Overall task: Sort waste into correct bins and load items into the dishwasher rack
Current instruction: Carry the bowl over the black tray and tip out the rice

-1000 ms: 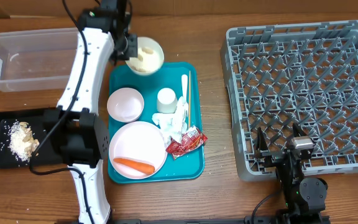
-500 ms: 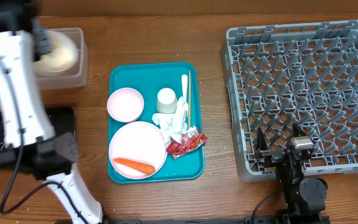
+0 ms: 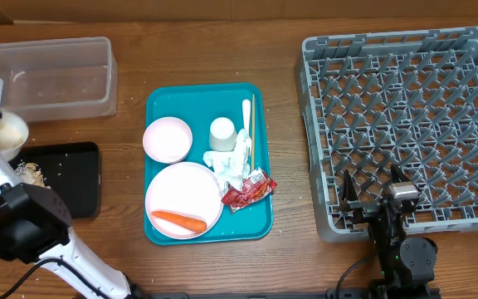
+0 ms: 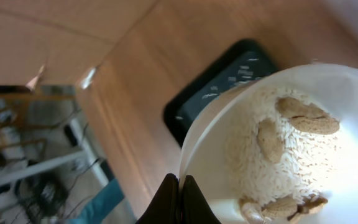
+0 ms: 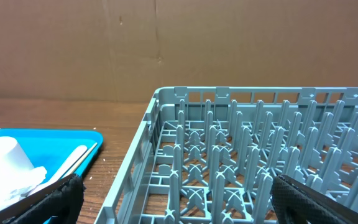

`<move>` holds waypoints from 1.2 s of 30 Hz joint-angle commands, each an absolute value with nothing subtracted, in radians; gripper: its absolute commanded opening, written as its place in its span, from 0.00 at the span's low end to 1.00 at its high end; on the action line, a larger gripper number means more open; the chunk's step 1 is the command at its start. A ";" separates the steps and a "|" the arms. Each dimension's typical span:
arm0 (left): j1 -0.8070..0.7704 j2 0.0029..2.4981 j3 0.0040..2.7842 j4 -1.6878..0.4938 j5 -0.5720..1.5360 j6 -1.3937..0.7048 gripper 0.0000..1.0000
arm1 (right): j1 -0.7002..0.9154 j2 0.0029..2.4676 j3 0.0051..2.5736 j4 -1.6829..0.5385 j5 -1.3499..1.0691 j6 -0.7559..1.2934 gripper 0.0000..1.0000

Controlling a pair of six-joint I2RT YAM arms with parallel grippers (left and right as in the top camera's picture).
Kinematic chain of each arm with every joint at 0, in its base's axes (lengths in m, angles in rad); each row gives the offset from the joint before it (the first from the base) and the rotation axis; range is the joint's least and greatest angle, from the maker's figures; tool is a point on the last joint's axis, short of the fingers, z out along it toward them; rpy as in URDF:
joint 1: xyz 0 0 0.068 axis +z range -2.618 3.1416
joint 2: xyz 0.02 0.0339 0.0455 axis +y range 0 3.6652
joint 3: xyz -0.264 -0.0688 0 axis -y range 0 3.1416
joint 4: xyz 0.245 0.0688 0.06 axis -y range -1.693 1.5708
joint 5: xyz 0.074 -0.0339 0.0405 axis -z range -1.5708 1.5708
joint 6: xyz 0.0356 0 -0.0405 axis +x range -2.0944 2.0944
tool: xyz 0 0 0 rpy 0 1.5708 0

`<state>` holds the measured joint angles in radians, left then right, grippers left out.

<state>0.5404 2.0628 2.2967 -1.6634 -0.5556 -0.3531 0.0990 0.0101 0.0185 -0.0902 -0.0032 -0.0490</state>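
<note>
Barely begun: the left gripper (image 4: 180,185) clamps the rim of the rice bowl (image 3: 8,133) by the black tray (image 3: 73,178) (a pile of rice lies in it), the right gripper (image 3: 372,189) idles open at the empty rack (image 3: 397,124), and the carrot (image 3: 178,221) and napkins (image 3: 232,166) sit unsorted on the teal tray (image 3: 173,104).

Brown wood-grain surface (image 3: 289,266), matte, fine streaks, fills overhead view. Plain brown cardboard wall (image 5: 229,43) stands upright behind far edge of surface, with vertical seam and few small marks; shows as thin strip along top of overhead view. In left wrist view, edge of surface runs diagonally, soft glare patch on wood. Beyond edge, room blurred: pale metal frame bars (image 4: 36,168), dark tangled cables (image 4: 42,193), greyish floor. Light even, warm. Shadows soft, short.
</note>
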 commanded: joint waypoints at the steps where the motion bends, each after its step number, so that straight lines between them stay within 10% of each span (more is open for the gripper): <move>1: 0.570 2.045 2.186 -1.633 -0.682 -0.390 0.04 | 0.098 0.003 0.008 -0.084 -0.010 -0.049 1.00; 36: 0.419 2.046 1.749 -1.348 -1.155 0.057 0.04 | 0.098 0.003 0.008 -0.084 -0.009 -0.049 1.00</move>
<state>0.4122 2.0632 1.7542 -1.3483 -1.0626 0.0044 0.0990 0.0101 0.0185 -0.0902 -0.0032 -0.0490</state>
